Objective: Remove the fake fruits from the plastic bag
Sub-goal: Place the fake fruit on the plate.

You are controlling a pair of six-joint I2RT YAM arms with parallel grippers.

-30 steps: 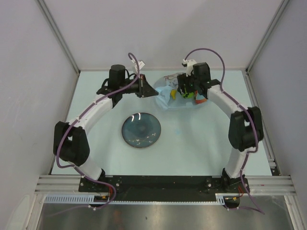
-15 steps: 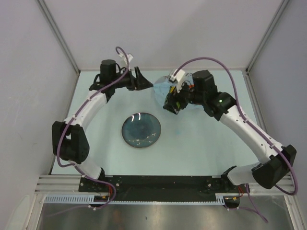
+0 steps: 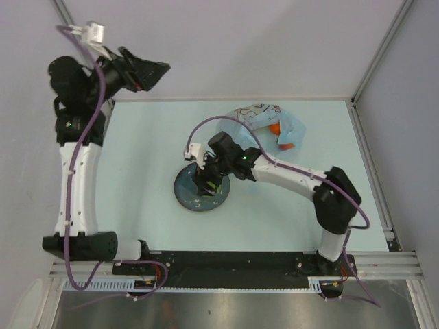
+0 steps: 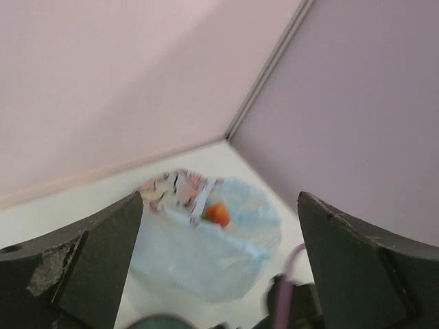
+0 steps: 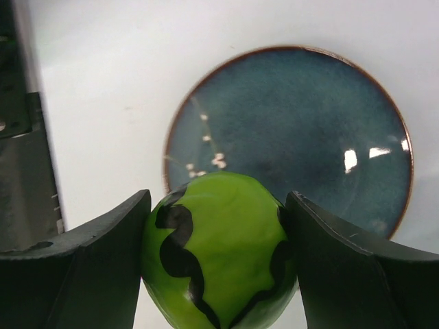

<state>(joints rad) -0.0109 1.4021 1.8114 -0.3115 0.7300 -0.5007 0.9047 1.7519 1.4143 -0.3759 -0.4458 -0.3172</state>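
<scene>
Near-center on the desk (image 3: 137, 171) sits a dark blue round plate (image 3: 186, 193) with a brown rim, well apart from everything else on the surface. Over that plate hangs the right pincer (image 3: 209, 184), arm stretched in from the near right. Its jaws are partly spread and clamped on a green fruit (image 5: 219, 253), round and glossy with dark wavy stripes, both fingers (image 5: 103, 274) pressed against its sides. Wrist view puts the fruit over the plate's rim; it is clear above the plate, not touching it. Farther back, at the far right of the desk, lies the plastic bag (image 3: 264, 116), light blue, crinkly, with pink and dark print on its far side, standing open on the surface and apart from the plate. An orange fruit (image 3: 275, 129) shows through the bag, with an orange-red fruit (image 3: 287, 144) just near-right of it, both inside. Other contents too small to tell. Farthest off, at the far left and raised high above the desk, is the left pincer (image 3: 147, 72), jaws spread fully wide, nothing between them, pointing toward the bag.
</scene>
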